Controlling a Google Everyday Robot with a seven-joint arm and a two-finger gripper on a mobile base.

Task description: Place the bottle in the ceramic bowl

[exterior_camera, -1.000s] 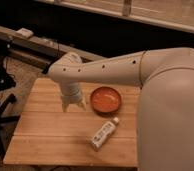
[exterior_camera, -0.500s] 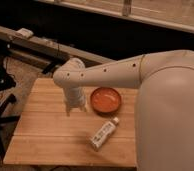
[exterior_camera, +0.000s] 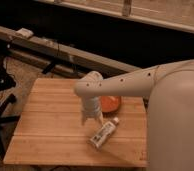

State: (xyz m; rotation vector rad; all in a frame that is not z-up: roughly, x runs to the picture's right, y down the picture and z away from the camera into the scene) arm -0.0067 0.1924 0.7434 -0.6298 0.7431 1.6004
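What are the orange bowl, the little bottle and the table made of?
The bowl looks like glazed ceramic: smooth, orange-red. The bottle, lying near the gripper, is probably plastic: pale, with a white cap and a label. The table looks wooden: plank lines show.

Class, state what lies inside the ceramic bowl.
The ceramic bowl looks empty where visible; the arm hides part. The bottle lies on the table, beside the gripper.
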